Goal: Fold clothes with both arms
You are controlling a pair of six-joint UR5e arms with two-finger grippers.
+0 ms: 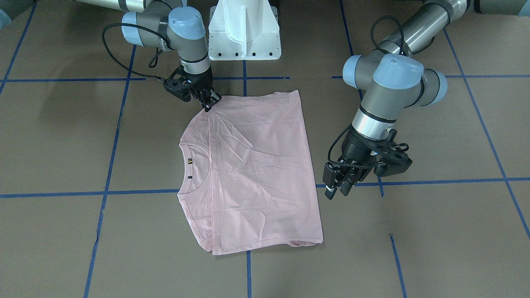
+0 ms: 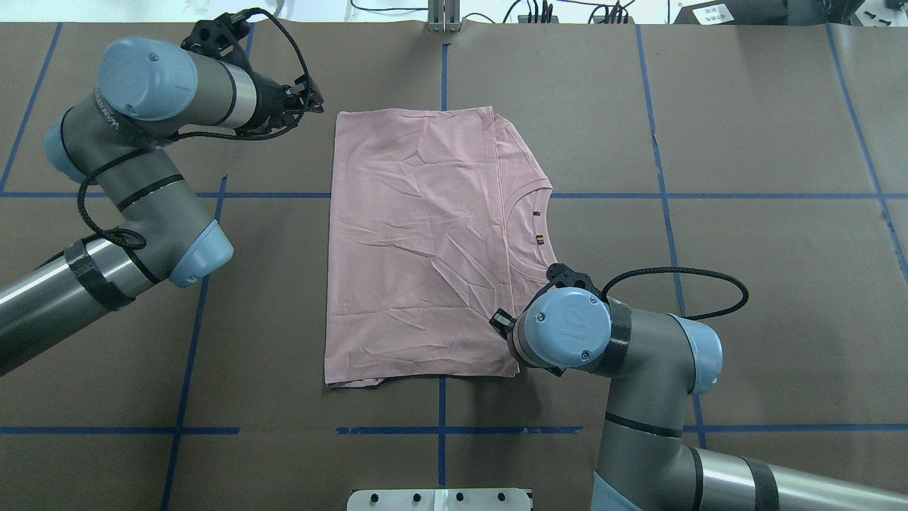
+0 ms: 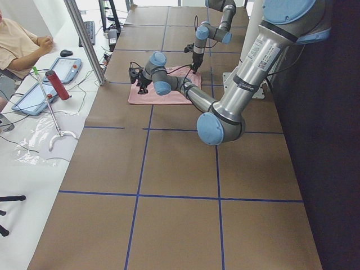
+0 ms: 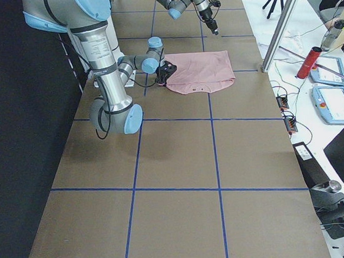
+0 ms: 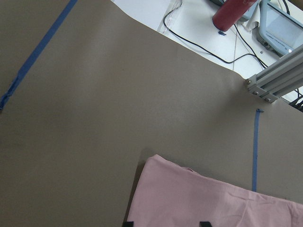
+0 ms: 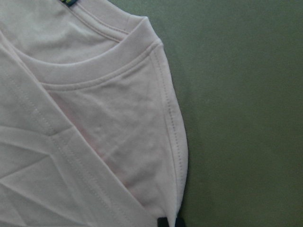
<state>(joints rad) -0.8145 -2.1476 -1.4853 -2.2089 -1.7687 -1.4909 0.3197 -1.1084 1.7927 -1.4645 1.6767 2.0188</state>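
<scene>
The pale pink T-shirt (image 1: pixel 256 165) lies flat on the brown table (image 1: pixel 434 231). Its bottom half is folded up toward the collar and its print is hidden. The ribbed collar (image 1: pixel 205 165) points to the robot's right (image 2: pixel 512 227). My right gripper (image 1: pixel 208 106) is at the shirt's near shoulder edge. In the right wrist view its tips (image 6: pixel 170 221) stand close together on the shirt's shoulder edge (image 6: pixel 177 142). My left gripper (image 1: pixel 338 191) hangs just off the shirt's far bottom corner (image 2: pixel 340 117), apart from the cloth. In the left wrist view its jaws (image 5: pixel 165 224) stand half open above that corner (image 5: pixel 156 165).
The white pedestal base (image 1: pixel 244 33) stands at the robot's side of the table. Blue tape lines (image 1: pixel 136 192) cross the brown surface. Past the far edge stand an aluminium post (image 5: pixel 277 80), a red bottle (image 3: pixel 56 84), tablets, cables and a seated operator (image 3: pixel 17 42).
</scene>
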